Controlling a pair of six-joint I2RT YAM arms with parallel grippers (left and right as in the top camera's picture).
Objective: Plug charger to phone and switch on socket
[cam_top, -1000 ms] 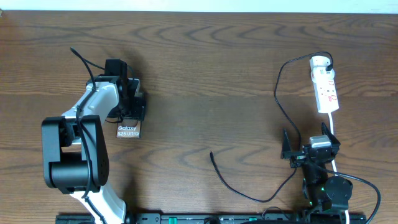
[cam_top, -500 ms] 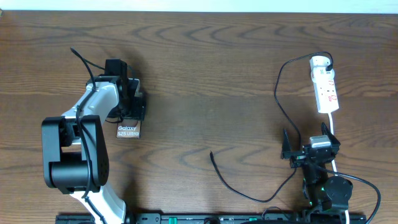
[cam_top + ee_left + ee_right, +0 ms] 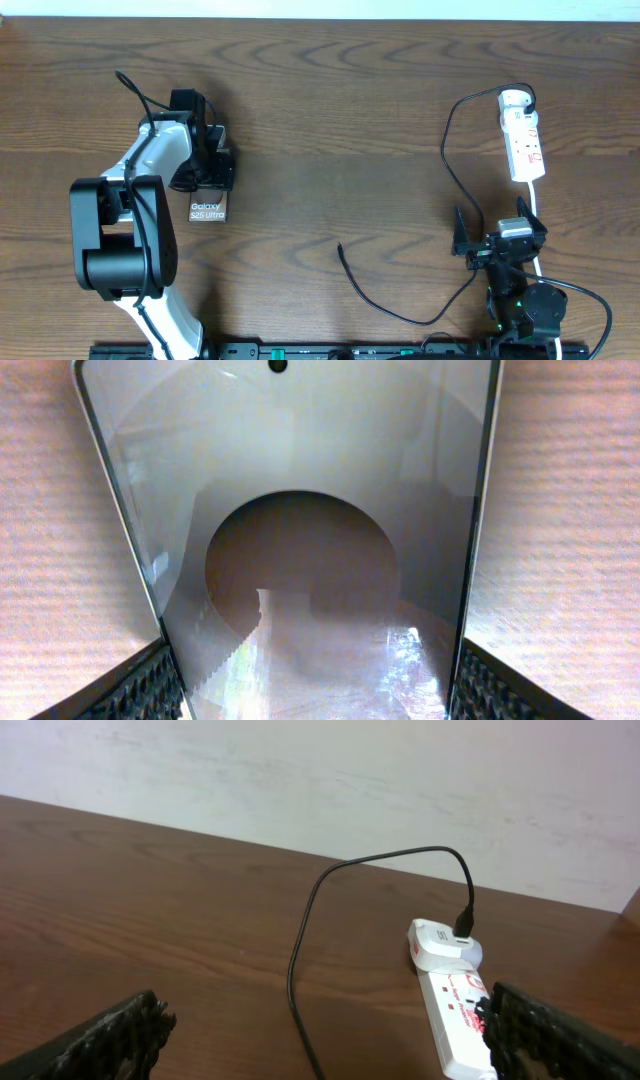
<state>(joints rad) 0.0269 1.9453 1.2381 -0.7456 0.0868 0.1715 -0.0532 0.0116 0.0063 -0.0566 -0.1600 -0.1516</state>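
The phone (image 3: 207, 211), a dark glossy slab with white "Galaxy S25 Ultra" lettering, lies at the left of the table. My left gripper (image 3: 204, 186) sits over its far part, with only the lettered end showing. In the left wrist view the phone (image 3: 310, 510) fills the frame and my left fingers (image 3: 312, 695) press on its two long edges. The charger cable (image 3: 400, 316) lies loose with its tip (image 3: 341, 247) mid-table, and its plug (image 3: 522, 98) is in the socket (image 3: 524, 140). My right gripper (image 3: 500, 234) is open and empty, just short of the socket (image 3: 455, 1010).
The socket's white cord (image 3: 537, 205) runs back beside my right arm. The cable (image 3: 300, 950) loops across the wood in front of my right fingers (image 3: 325, 1040). A pale wall (image 3: 300, 780) stands behind the table's far edge.
My left arm has shifted slightly away and to the right at the elbow. The phone and the right arm have stayed where they were.
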